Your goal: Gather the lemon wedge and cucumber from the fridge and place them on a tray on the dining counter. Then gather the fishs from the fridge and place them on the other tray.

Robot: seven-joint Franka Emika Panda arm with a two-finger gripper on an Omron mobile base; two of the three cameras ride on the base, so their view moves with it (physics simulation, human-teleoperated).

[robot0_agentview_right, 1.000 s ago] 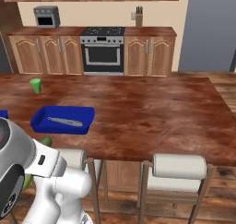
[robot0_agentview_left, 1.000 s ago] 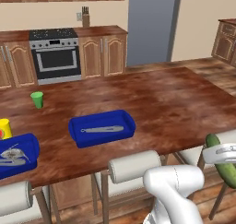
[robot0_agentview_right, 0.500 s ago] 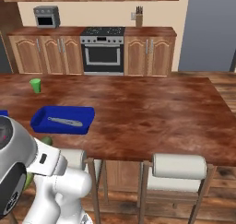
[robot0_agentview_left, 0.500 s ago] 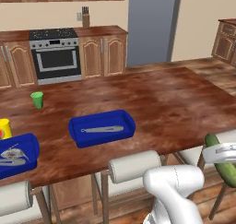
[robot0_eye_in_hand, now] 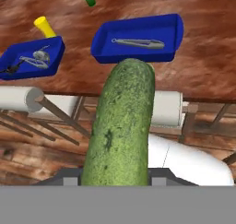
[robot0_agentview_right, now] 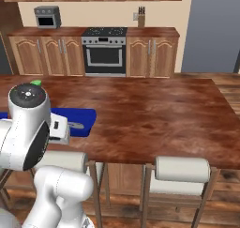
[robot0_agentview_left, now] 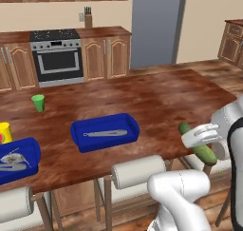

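The arm [robot0_agentview_right: 42, 175] is glossy white, built of rounded, bulging links, with dark grey joint faces (one round cap carries small pale dots). Its end effector [robot0_agentview_left: 201, 136] is white too.

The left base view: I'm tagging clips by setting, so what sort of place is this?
A rendered home kitchen, most likely: a steel oven set among wooden cabinets, a knife block on the counter, and a long wooden dining counter with stools.
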